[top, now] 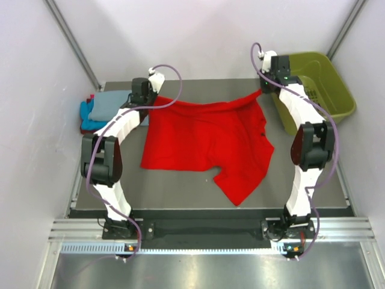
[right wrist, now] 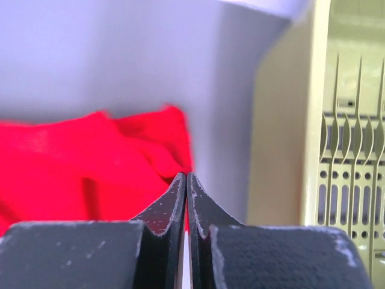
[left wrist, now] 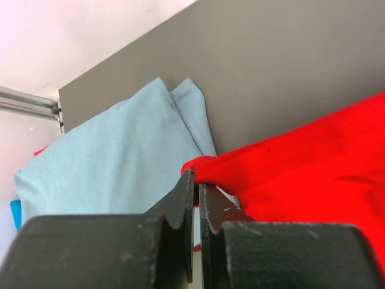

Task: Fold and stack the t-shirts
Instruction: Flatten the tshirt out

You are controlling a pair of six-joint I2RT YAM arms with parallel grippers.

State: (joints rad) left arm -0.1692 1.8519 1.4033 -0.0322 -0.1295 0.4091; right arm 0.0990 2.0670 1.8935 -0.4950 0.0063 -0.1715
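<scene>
The red t-shirt (top: 204, 141) lies spread across the grey table, one sleeve hanging toward the near edge. My left gripper (top: 148, 98) is shut on its far left corner; the left wrist view shows red cloth (left wrist: 313, 162) pinched at the fingertips (left wrist: 189, 180). My right gripper (top: 263, 90) is shut on the far right corner, with red cloth (right wrist: 90, 168) bunched at its fingertips (right wrist: 179, 180). A folded grey-blue t-shirt (top: 111, 105) sits on a turquoise one (top: 87, 114) at the far left; it also shows in the left wrist view (left wrist: 120, 150).
The olive-green basket (top: 319, 84) stands at the far right corner, its slotted wall (right wrist: 349, 150) close beside my right gripper. White walls enclose the table on three sides. A metal rail runs along the near edge (top: 204, 232).
</scene>
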